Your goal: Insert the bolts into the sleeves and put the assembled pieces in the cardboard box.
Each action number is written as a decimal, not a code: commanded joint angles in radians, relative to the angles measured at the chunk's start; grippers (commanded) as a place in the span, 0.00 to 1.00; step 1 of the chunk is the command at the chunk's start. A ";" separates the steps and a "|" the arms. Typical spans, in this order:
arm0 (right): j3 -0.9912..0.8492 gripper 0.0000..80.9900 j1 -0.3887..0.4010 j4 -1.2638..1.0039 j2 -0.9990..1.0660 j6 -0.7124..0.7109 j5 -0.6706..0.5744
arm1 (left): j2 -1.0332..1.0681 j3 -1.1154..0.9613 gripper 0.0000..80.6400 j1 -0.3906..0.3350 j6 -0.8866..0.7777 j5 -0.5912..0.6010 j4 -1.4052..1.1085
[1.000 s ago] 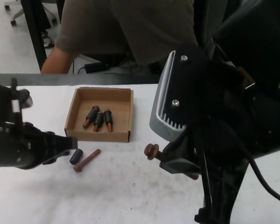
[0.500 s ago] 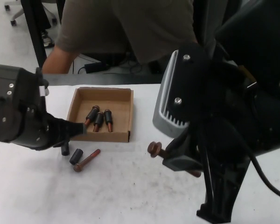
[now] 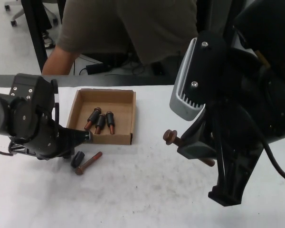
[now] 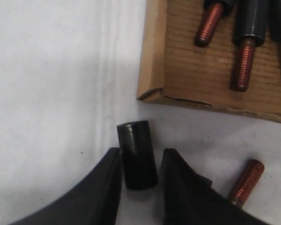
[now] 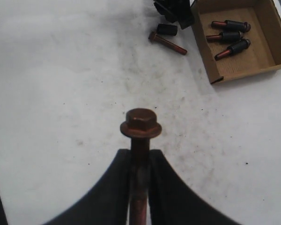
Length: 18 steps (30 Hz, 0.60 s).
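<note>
You have three assembled pieces (image 3: 100, 121) in the cardboard box (image 3: 104, 91); two pairs look left to do, one of them a loose bolt (image 3: 89, 162) and spare sleeve (image 3: 77, 159) lying just outside its near wall. Your right gripper (image 5: 139, 157) clamps the held bolt (image 5: 140, 124) by its shank above the bench, axis roughly level, hex head pointing away from the wrist. Your left gripper (image 4: 140, 157) straddles a flat-lying sleeve (image 4: 136, 140) beside the box corner, fingers narrow but seemingly not pinching, its axis in line with them.
</note>
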 commanded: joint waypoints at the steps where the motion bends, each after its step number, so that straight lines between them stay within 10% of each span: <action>1: -0.004 0.00 -0.007 0.002 -0.013 -0.011 -0.010 | 0.000 -0.014 0.36 -0.003 -0.005 -0.037 0.003; 18: -0.004 0.00 -0.036 0.002 -0.013 -0.022 -0.010 | 0.055 -0.014 0.36 -0.003 -0.005 -0.056 0.007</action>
